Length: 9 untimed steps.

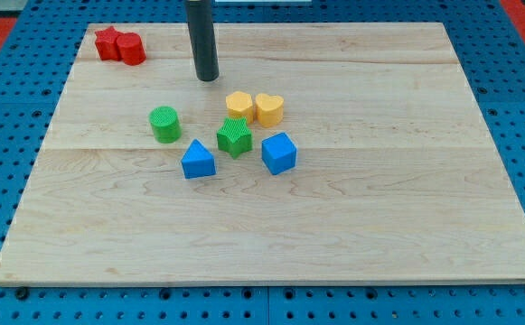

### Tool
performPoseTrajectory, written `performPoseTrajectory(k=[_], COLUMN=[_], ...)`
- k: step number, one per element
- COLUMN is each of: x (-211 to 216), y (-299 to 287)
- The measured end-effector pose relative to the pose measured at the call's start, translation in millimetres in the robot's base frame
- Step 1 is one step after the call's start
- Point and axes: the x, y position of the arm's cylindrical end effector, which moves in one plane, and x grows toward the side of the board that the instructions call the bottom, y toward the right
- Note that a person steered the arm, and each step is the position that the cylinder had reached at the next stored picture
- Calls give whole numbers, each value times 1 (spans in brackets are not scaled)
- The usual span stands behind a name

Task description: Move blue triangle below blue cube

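Near the worktop's (407,244) middle the blue triangle (198,160) lies, left of the blue cube (279,153), a green star (234,137) between them. It is judged light, stiff, easily slid; best pushed from its upper-left face. No hand is fitted: the tip (208,78) stands well above the triangle, apart.

The rod (203,36) is cut off at the view's top, at 12 o'clock. The board's (271,244) bottom corners are in view.

We see bright, even light on the tabletop (379,226); shadows are faint, focus is sharp, glare is slight.
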Motion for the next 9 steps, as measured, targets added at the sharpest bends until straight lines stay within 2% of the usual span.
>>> performPoseTrajectory(k=[2,3,5,6,8,9], x=[56,64,19,-17,14,-4], y=[87,87,48,-8,-131,-197])
